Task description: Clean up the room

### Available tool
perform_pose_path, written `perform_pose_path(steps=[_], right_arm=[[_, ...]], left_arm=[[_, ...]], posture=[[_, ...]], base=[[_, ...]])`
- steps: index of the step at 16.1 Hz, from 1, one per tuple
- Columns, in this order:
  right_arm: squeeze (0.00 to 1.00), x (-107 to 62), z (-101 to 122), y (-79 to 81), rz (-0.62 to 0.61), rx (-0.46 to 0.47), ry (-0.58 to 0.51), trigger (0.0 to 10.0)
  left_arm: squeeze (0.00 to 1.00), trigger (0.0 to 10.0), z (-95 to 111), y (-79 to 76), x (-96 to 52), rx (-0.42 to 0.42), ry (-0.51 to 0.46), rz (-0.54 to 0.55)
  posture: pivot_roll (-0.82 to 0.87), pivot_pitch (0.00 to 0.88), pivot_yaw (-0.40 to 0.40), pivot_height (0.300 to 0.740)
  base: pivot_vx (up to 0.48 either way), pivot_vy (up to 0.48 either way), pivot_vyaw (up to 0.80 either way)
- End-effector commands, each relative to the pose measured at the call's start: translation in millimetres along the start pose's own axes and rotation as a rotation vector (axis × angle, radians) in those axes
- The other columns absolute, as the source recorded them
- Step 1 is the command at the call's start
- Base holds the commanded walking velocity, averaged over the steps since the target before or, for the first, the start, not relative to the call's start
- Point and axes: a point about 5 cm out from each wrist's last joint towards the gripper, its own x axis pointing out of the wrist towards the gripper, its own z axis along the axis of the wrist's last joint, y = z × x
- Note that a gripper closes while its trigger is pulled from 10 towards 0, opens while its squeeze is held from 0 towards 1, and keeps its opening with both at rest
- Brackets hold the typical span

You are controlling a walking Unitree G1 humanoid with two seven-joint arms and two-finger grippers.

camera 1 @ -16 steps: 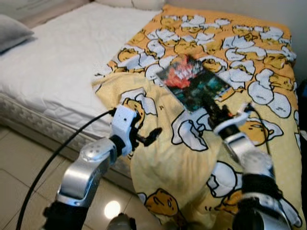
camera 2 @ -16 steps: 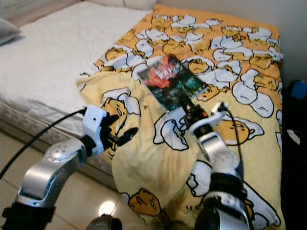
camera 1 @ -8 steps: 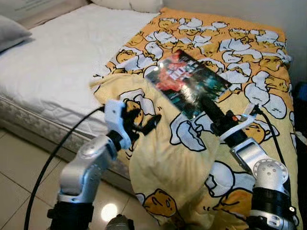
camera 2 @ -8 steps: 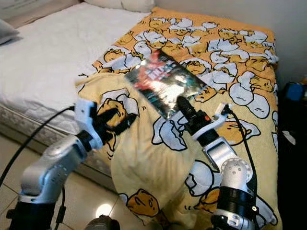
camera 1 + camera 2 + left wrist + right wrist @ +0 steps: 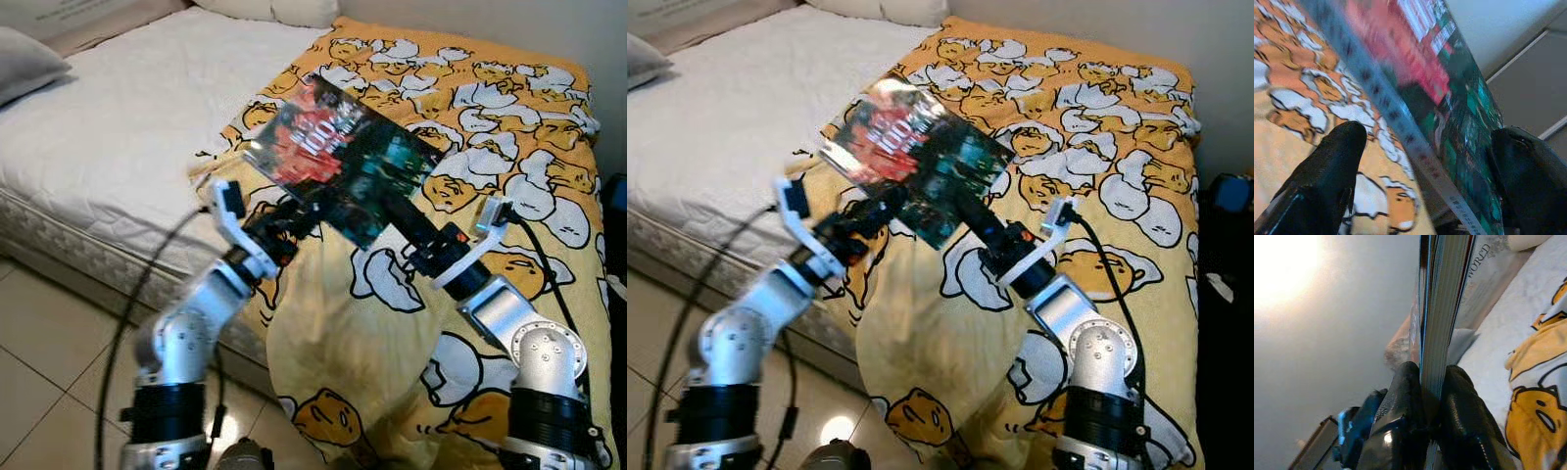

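Holding a book (image 5: 343,162) in the air over the bed (image 5: 118,127), the right gripper (image 5: 397,208) pinches its lower right edge; book is tilted, red and green cover up, above the yellow patterned blanket (image 5: 470,147). Left eye view: left gripper (image 5: 299,217) reaches up to the book's lower left edge, its black fingers on either side of it; a grey pillow (image 5: 24,64) lies at the bed's far left corner, tiled floor (image 5: 39,372) below.

Right eye view: same scene, book (image 5: 916,157) held up between both arms, right arm's cable looping over the blanket.

Left wrist view: left gripper fingers (image 5: 1327,166) spread wide, one on each side of the book's edge (image 5: 1415,147), not pressing it; cover blurred red and green.

Right wrist view: right gripper fingers (image 5: 1405,396) pressed on both sides of the book's page edge (image 5: 1442,308), seen end-on; blanket and white sheet beyond.
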Motion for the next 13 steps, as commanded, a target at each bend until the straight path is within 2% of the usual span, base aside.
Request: perform_pose_path(steps=[1, 2, 7, 13], right_arm=[[0.00, 2.3, 4.4, 10.7, 0.067, -0.008, -0.032, 0.0], [0.00, 3.9, 4.9, 11.7, 0.080, 0.013, -0.055, 0.0], [0.00, 9.0, 0.5, 7.5, 0.102, 0.090, -0.098, 0.0], [0.00, 12.0, -5.6, 8.9, 0.133, 0.118, -0.066, 0.0]], left_arm=[[0.00, 4.3, 2.7, -3.3, 7.0, -0.036, -0.016, -0.029], [0.00, 0.0, 4.0, -1.0, 8.7, -0.059, -0.032, -0.020], [0.00, 0.0, 11.1, -5.6, 10.9, -0.076, -0.066, -0.067], [0.00, 0.0, 9.8, -5.0, 11.1, -0.069, -0.055, -0.055]], posture=[[-0.03, 0.000, -0.001, 0.740], [-0.02, 0.000, -0.002, 0.740], [0.02, 0.000, -0.009, 0.740], [0.03, 0.000, -0.029, 0.740]], base=[[0.000, 0.000, 0.00], [0.000, 0.000, 0.00], [0.000, 0.000, 0.00], [0.000, 0.000, 0.00]])
